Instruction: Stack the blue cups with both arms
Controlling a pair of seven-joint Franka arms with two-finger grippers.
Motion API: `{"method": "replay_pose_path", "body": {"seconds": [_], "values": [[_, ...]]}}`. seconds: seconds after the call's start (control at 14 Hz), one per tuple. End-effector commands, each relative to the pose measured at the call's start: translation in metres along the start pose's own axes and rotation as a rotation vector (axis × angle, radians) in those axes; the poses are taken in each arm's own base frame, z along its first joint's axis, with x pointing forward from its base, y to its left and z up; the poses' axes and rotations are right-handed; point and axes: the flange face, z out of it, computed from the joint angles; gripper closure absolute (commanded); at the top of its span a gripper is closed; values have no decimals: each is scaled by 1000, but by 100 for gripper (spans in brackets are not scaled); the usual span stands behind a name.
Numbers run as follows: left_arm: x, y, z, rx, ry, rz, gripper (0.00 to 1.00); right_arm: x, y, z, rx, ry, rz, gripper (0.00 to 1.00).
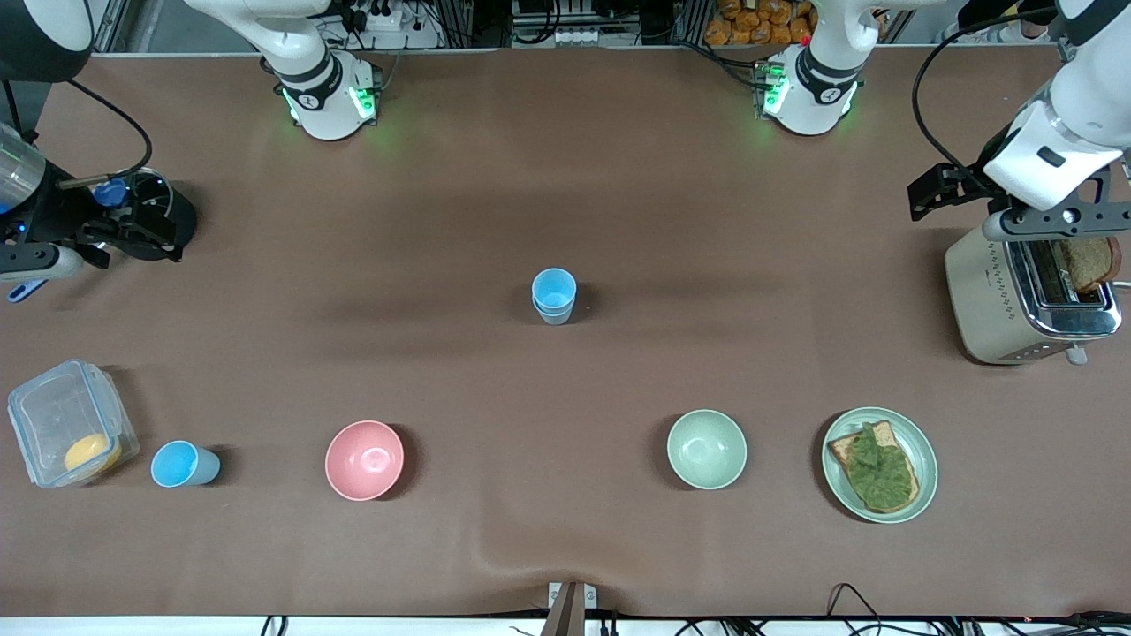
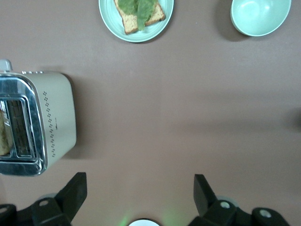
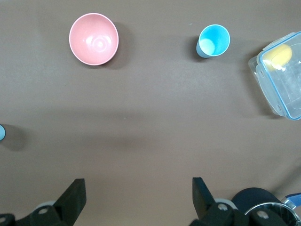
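Two blue cups [image 1: 554, 295] stand nested at the middle of the table, the sky-blue one inside the paler grey-blue one. Another blue cup [image 1: 182, 464] stands upright alone, nearer the front camera at the right arm's end, beside a clear container; it also shows in the right wrist view [image 3: 214, 41]. My left gripper [image 1: 1051, 225] hangs open and empty over bare table beside the toaster [image 2: 138, 186]. My right gripper [image 1: 44, 256] hangs open and empty over the table's edge at the right arm's end [image 3: 136, 188]. Both grippers are well away from the cups.
A pink bowl [image 1: 364, 459] [image 3: 94, 38] and a pale green bowl [image 1: 707, 449] [image 2: 260, 16] sit nearer the front camera. A clear container [image 1: 62, 424] holds a yellow item. A plate [image 1: 923, 450] carries toast with greens. A toaster [image 1: 990, 300] and a black pot [image 1: 146, 225] stand at the table's ends.
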Motion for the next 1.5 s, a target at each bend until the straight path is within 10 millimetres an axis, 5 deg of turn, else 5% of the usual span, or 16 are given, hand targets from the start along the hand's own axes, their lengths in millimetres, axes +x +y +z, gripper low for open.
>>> {"method": "replay_pose_path", "body": {"seconds": [0.0, 0.29, 1.43], "values": [[2, -15, -29, -28, 55, 3, 0, -4, 1, -5, 3, 0, 12, 0], [3, -17, -42, -28, 81, -3, 0, -4, 1, -5, 3, 0, 12, 0], [7, -14, -37, -49, 38, -5, 0, -4, 1, -4, 3, -4, 12, 0]]}}
